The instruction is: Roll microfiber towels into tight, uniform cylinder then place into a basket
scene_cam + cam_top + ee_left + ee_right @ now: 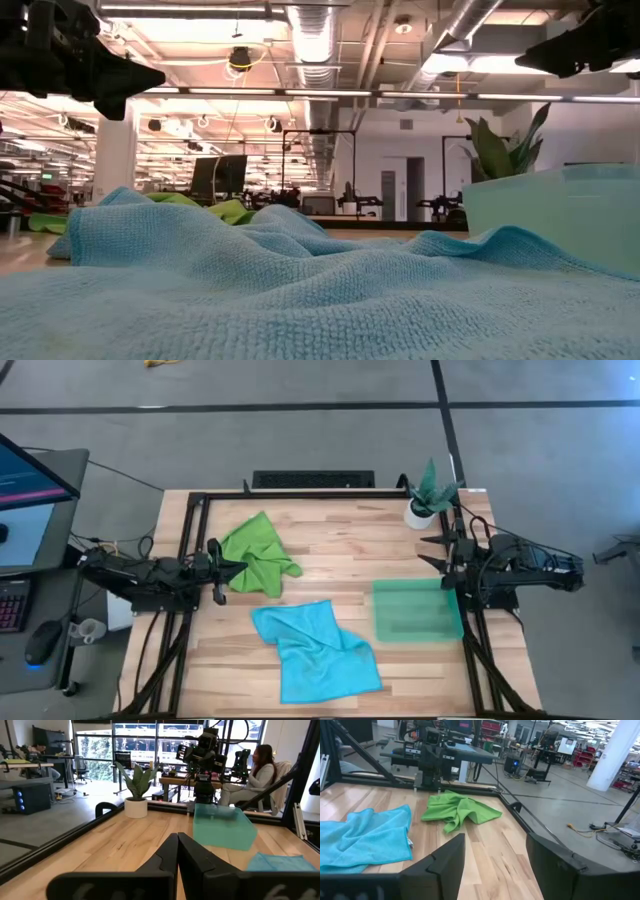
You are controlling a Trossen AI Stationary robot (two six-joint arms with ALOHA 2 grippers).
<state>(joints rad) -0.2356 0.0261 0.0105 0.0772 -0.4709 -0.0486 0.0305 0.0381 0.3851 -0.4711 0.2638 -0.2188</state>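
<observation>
Your left gripper [238, 567] sits at the left-centre of the overhead frame with its two dark fingers [172, 862] pressed together and nothing between them, its tip at the edge of the lime green towel [256, 554]; whether it touches the cloth cannot be told from above. Your right gripper [430, 551] waits at the right-centre of the frame, jaws spread wide and empty, just above the basket [416, 610] and below the potted plant [428, 492]. Neither towel is rolled. The green one lies crumpled in a loose heap in the upper left of the wooden table [340, 540], with folds and a trailing corner toward the middle. The sky blue towel [315, 650] is spread flatter in the lower centre, its edges rumpled, one corner reaching toward the teal basket, which stands empty at the right edge of the table, close to the blue cloth. Both cloths look light, soft and limp, with a grippy pile that should not slip in the fingers but will drag and bunch on the wood. You would likely do best pinching a corner or a straight hem, not the bulk, to flatten each towel before rolling from one edge. A person [252, 775] sits at a desk in the upper right of the left wrist view, well beyond the table.
</observation>
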